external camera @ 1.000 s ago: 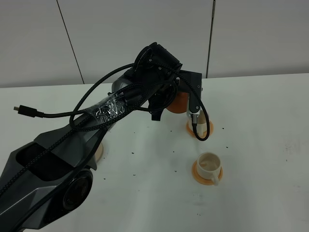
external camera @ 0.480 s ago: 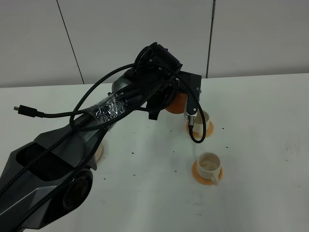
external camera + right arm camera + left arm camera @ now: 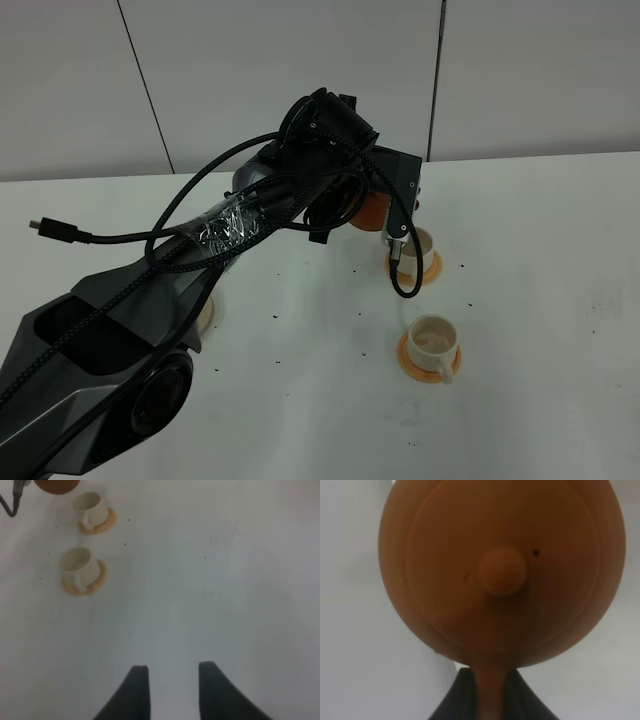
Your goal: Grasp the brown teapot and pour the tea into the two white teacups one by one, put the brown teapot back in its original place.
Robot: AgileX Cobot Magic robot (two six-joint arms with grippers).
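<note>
1. Over the last second the left wrist has rolled a little. The far cup (image 3: 420, 242), which was largely covered by the wrist housing and its cable loop, now shows its rim on its orange saucer (image 3: 432, 268).
2. The teapot (image 3: 370, 212) has tilted with the wrist. It hangs above the surface (image 3: 540, 300), just beside and above the far cup and well clear of the near cup (image 3: 432, 338).
3. This looks like the teapot easing into a tilt over the far cup. That would mean this pour is only starting. No stream of tea is visible, and I cannot tell whether either cup holds any.
4. The left tool (image 3: 490, 695) is clenched on the teapot's handle, with dark fingers on either side of it. The lid and knob face the wrist camera, and the spout is hidden.
5. The left arm stretches diagonally across the surface from the near left corner, its wrist bent down over the far cup.
6. The right tool (image 3: 173, 670) is released and holds nothing. It hovers over bare surface, well apart from both cups.
7. The plate (image 3: 209, 312) where the teapot belongs peeks out beside the left arm and has no teapot on it, so the return is not yet done.
</note>
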